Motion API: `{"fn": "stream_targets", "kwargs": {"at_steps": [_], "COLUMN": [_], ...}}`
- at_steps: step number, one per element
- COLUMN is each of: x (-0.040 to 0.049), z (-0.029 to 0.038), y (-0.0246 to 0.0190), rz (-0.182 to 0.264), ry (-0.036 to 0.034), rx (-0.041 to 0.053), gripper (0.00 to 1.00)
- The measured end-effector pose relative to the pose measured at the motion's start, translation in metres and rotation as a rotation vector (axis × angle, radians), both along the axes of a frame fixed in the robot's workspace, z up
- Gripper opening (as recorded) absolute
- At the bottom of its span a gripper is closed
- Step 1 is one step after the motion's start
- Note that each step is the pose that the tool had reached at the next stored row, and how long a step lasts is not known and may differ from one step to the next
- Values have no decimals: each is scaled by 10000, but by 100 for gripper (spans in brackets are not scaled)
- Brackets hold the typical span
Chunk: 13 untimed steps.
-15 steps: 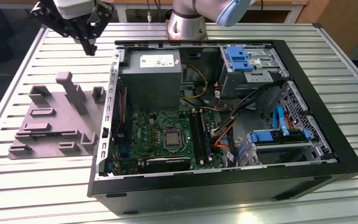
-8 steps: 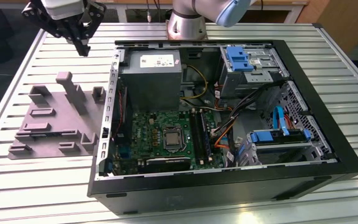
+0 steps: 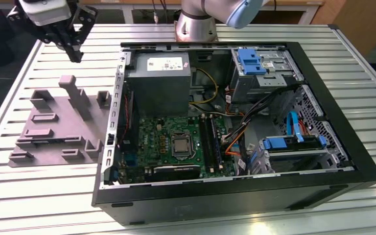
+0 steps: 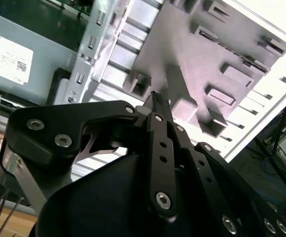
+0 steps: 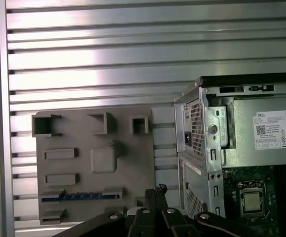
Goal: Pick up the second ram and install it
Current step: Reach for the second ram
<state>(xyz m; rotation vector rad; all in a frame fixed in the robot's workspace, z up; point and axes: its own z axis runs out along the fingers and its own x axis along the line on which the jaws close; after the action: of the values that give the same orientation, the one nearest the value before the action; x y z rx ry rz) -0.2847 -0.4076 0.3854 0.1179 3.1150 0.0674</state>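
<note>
Slatted table (image 3: 44, 196), grey fixture (image 3: 51, 132) on it.
I see the gripper (image 3: 77, 54) near the fixture, fingers closed, empty; the second ram (image 5: 79, 196) lies in the fixture.

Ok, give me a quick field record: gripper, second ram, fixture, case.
gripper: shut, holding nothing, raised near the grey fixture
second ram: lying in a slot of the grey fixture, not gripped, apart from the gripper
grey fixture: on the slatted table, to the exterior view's left of the computer case
computer case: open, motherboard exposed
</note>
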Motion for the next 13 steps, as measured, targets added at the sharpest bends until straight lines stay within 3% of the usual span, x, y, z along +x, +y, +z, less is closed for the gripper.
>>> {"fn": "stream_targets", "kwargs": {"at_steps": [6, 10, 13], "x": [-262, -401, -433], "z": [-6, -16, -17], "y": [-2, -27, -32], "rz": [0, 0, 1], "ry": [5, 7, 8], "rx": [-1, 0, 1], "gripper": [11, 11, 11]}}
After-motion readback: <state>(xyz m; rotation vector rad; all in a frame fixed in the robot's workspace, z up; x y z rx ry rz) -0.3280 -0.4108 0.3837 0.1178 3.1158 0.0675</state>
